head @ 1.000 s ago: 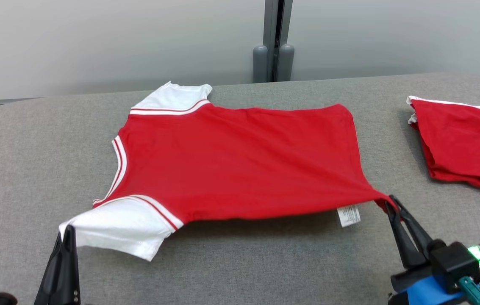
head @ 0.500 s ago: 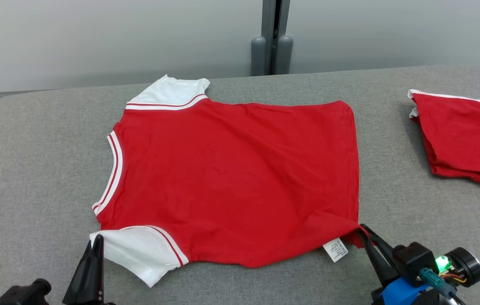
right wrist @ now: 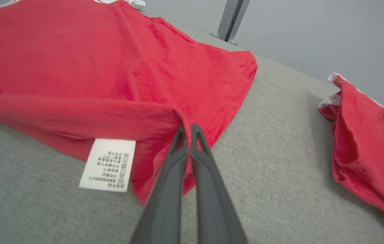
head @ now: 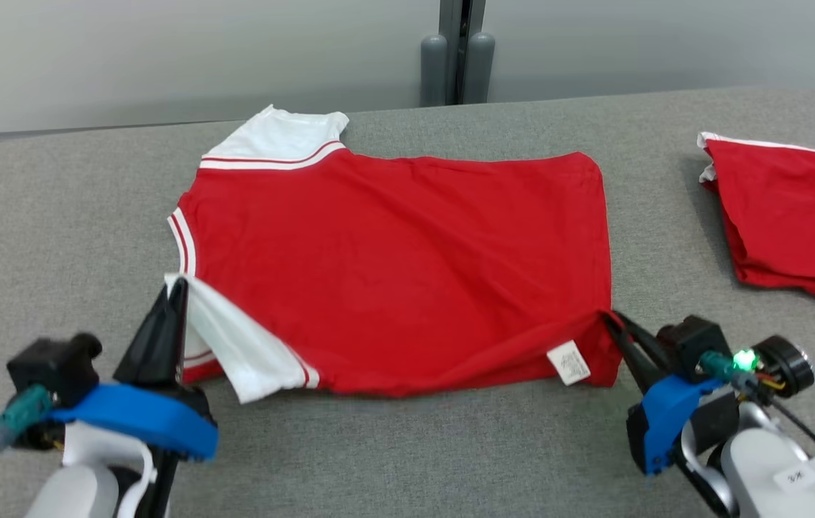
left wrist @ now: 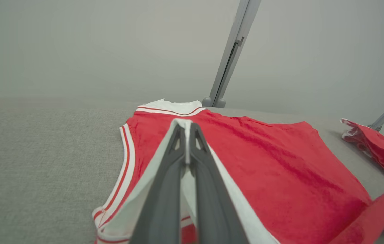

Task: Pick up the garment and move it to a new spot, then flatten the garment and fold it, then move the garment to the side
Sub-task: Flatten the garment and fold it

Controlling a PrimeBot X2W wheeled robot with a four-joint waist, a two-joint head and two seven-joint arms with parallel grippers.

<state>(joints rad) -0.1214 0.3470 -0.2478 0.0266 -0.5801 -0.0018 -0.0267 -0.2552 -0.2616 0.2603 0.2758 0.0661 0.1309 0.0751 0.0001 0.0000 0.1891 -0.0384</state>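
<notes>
The red T-shirt with white sleeves [head: 393, 252] lies flattened on the grey fabric tabletop [head: 55, 216]. The left end effector [head: 175, 286] grasps its near white sleeve [head: 234, 345], the right end effector [head: 608, 318] its near hem corner [head: 594, 349]: folding appears begun. Next, both must lay that near edge down toward the shirt's middle and let go.

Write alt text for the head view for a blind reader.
A red T-shirt with white sleeves lies spread on a grey table, the left gripper clamped on its near white sleeve and the right gripper on its near hem corner, jaws shut. A folded red garment sits at the right.
</notes>
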